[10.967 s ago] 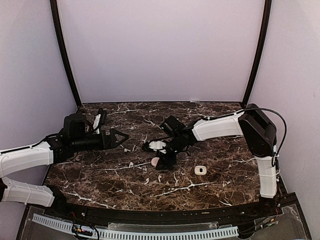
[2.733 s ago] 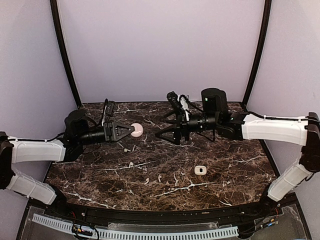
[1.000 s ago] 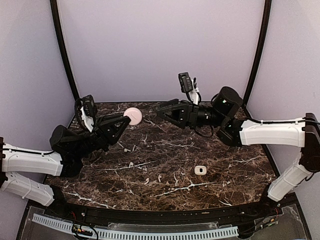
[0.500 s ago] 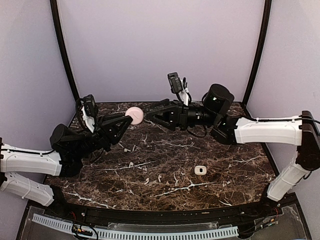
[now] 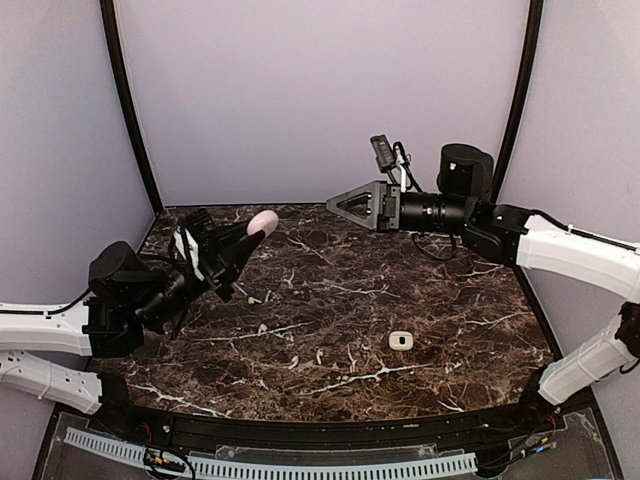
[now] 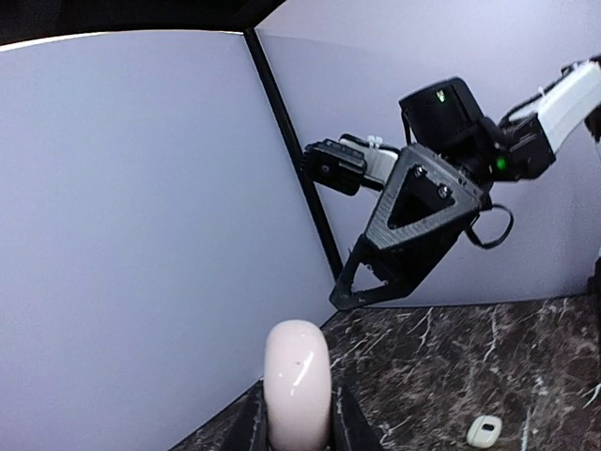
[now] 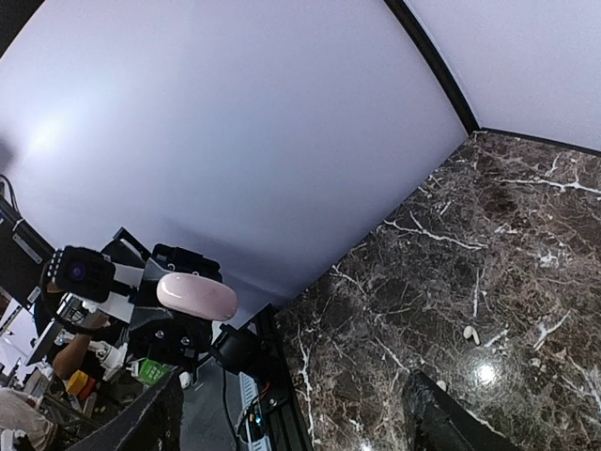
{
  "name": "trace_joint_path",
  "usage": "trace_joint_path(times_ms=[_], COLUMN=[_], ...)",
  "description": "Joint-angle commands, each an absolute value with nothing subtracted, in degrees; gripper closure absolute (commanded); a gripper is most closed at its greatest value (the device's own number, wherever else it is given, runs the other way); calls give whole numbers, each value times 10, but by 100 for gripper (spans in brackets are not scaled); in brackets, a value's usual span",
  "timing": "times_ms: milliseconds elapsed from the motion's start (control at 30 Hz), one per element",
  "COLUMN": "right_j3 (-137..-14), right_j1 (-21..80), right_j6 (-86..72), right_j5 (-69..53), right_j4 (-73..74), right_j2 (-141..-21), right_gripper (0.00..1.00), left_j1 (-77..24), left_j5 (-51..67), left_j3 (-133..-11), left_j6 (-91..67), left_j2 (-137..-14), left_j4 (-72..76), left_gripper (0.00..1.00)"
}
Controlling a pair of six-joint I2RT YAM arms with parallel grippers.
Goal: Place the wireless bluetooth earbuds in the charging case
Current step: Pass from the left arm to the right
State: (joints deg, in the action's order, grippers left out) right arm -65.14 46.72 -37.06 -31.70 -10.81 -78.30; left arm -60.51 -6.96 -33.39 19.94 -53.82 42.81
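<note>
While the left gripper [image 5: 252,232] clamps the case [image 5: 263,219] aloft and the right gripper [image 5: 335,203] gapes empty, the earbuds [image 5: 262,328] seemingly lie on the table [image 5: 450,300]. Tiny, light and slick, they are probably best pinched across the stem.

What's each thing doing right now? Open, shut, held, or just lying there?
left gripper, shut on the pink case
pink case, closed, held up in the air
right gripper, open, empty, up in the air
white case, lying on the table, nothing touching it
earbuds, too tiny to pick out among the marble's white veins
</note>
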Motion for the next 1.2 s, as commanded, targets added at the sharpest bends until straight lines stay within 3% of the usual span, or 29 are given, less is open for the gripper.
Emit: trace_joint_path(times_ms=[0, 233, 433, 1167], right_j3=[-696, -714, -694, -687], right_j1=[468, 468, 469, 509], right_j6=[-410, -445, -468, -563], right_j5=[-306, -308, -306, -378], right_j4=[-14, 41, 25, -69], right_j2=[-775, -782, -769, -825], right_gripper=[25, 33, 36, 52], left_j1=[-677, -750, -759, -766], left_j5=[-260, -357, -366, -352], left_j3=[-328, -302, -287, -285], left_j6=[502, 750, 949, 1059], left_j2=[-582, -657, -739, -799], left_j4=[450, 647, 809, 857], left_gripper=[100, 100, 100, 100])
